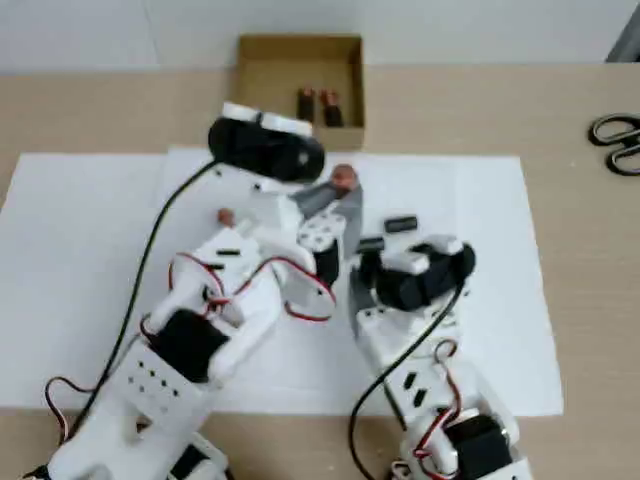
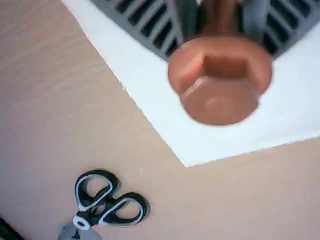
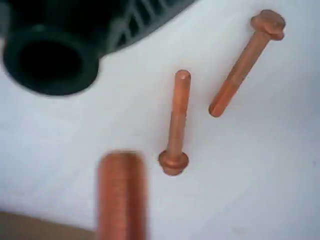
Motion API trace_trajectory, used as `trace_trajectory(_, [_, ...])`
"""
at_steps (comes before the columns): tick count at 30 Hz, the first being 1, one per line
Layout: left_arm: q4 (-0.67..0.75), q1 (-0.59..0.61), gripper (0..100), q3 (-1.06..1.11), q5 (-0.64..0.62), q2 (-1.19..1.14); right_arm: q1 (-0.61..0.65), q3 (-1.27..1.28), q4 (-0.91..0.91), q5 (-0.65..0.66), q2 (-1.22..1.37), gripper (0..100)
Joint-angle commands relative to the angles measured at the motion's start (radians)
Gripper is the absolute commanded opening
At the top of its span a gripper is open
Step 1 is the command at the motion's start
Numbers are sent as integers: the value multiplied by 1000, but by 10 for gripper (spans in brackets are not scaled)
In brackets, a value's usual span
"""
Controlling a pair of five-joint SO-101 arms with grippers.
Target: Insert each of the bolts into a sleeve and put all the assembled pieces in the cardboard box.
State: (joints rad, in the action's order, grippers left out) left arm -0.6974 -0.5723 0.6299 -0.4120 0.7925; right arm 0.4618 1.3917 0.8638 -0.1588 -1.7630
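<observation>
My left gripper (image 1: 338, 203) is shut on a copper bolt (image 1: 343, 179), held over the white paper just in front of the cardboard box (image 1: 300, 48). In the left wrist view the bolt's head (image 2: 220, 80) sits close between the grey fingers (image 2: 145, 20). My right gripper (image 1: 362, 258) is shut on a black sleeve (image 3: 50, 60), whose open bore faces the camera. The held bolt's shaft (image 3: 121, 195) shows blurred near it. Two loose bolts (image 3: 175, 125) (image 3: 245, 65) lie on the paper. Two assembled pieces (image 1: 317, 105) lie in the box.
A spare black sleeve (image 1: 400, 223) lies on the white paper (image 1: 80, 280) right of the grippers. Another bolt's head (image 1: 225, 215) peeks out beside the left arm. Scissors (image 1: 615, 142) lie on the wooden table at far right, and the scissors (image 2: 107, 202) also show beyond the paper's corner.
</observation>
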Motion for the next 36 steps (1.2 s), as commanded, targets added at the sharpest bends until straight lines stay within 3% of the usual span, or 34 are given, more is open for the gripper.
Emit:
trace_trajectory(1, [37,-11,6,-5,5,31,4,-9,-27,-12,-12,4])
trace_trajectory(22, [15,-54,6,51,8,29,51,-6,-59,-9,-12,4])
trace_trajectory(29, [-100,-110,6,51,144,29,58,-6,-59,-8,-10,4])
trace_trajectory(36, [-175,-114,7,54,180,29,58,-6,-59,-8,-10,4])
